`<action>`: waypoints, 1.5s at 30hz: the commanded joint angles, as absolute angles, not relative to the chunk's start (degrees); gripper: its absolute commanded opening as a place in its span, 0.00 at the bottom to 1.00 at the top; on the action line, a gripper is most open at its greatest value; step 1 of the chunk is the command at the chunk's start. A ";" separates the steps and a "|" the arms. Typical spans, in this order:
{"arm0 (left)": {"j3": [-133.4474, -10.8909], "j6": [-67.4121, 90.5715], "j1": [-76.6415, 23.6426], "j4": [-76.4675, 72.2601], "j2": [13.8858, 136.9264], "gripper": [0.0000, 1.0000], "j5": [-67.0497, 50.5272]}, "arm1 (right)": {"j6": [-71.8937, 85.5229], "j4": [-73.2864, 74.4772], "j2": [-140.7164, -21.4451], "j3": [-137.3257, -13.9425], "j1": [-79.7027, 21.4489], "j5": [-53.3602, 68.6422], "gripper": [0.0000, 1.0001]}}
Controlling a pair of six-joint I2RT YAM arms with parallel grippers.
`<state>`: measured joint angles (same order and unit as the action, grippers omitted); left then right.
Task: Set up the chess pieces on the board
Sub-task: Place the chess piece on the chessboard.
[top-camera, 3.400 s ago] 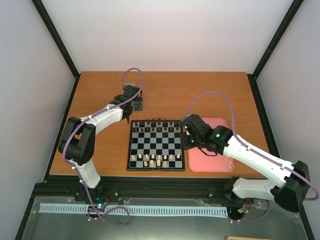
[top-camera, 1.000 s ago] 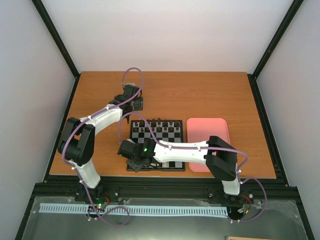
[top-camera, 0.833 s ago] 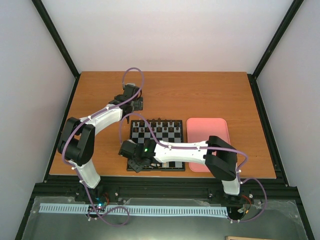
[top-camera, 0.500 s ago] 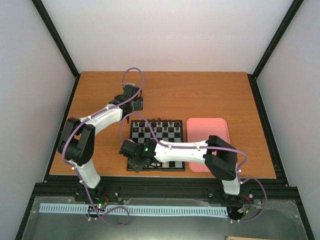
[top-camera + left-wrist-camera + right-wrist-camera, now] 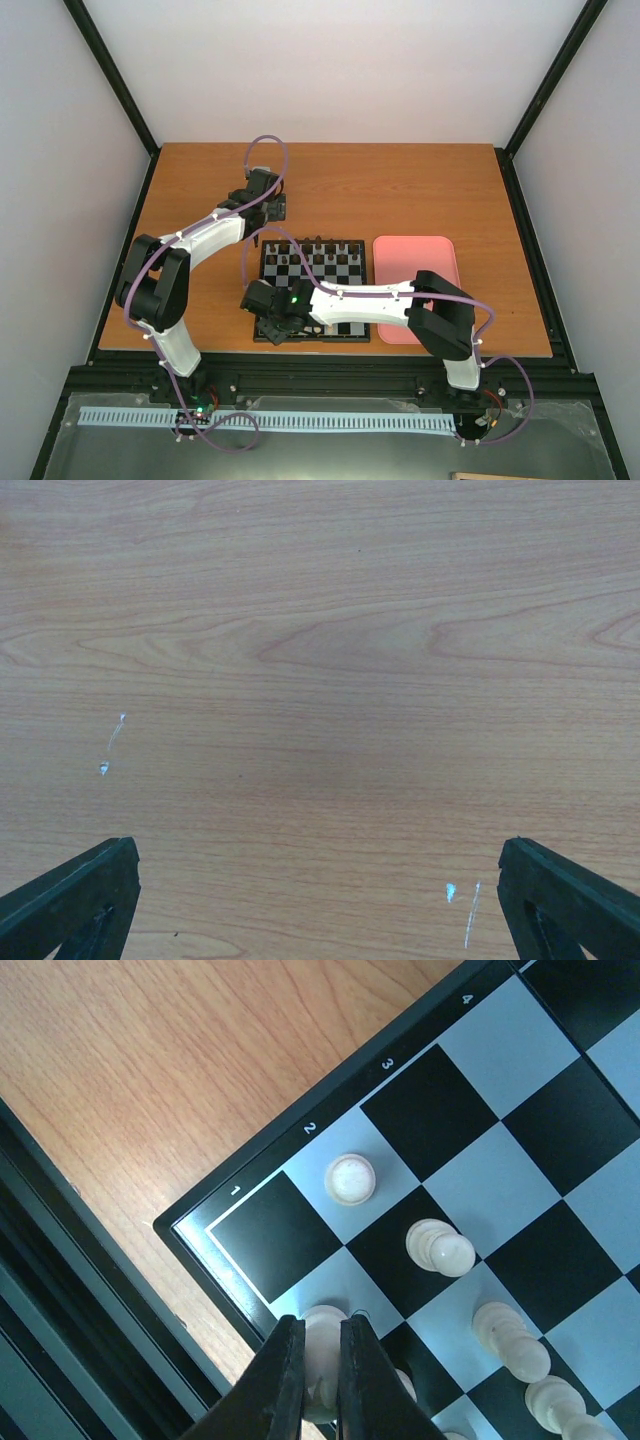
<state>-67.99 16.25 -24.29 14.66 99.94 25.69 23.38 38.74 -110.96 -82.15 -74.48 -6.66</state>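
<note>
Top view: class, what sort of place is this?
Likely a robotics lab bench: a left arm and right arm bolted at a wooden table, plain white walls, a chessboard and pink tray.

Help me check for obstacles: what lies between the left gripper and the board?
Top view: bare wooden table between left gripper and board; only the right arm's purple cable arches above the board's far-left corner.

Pale piece [image 5: 322, 1332] half-hidden between right claw fingers [image 5: 283, 1380]
</note>
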 commanded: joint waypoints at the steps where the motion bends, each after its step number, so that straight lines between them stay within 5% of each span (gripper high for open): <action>1: -68.69 15.62 -24.70 14.33 99.51 1.00 26.52 | 23.75 37.29 -111.39 -81.51 -74.00 -6.68 0.03; 42: -69.08 15.47 -24.70 14.41 99.95 1.00 26.92 | 21.05 38.06 -109.23 -82.74 -73.83 -6.95 0.24; 45: -69.08 15.36 -24.70 14.41 99.85 1.00 26.98 | 20.36 38.84 -107.28 -83.32 -73.83 -7.08 0.33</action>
<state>-67.99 16.25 -24.29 14.66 99.94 26.24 21.76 38.00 -111.46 -82.02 -74.17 -5.74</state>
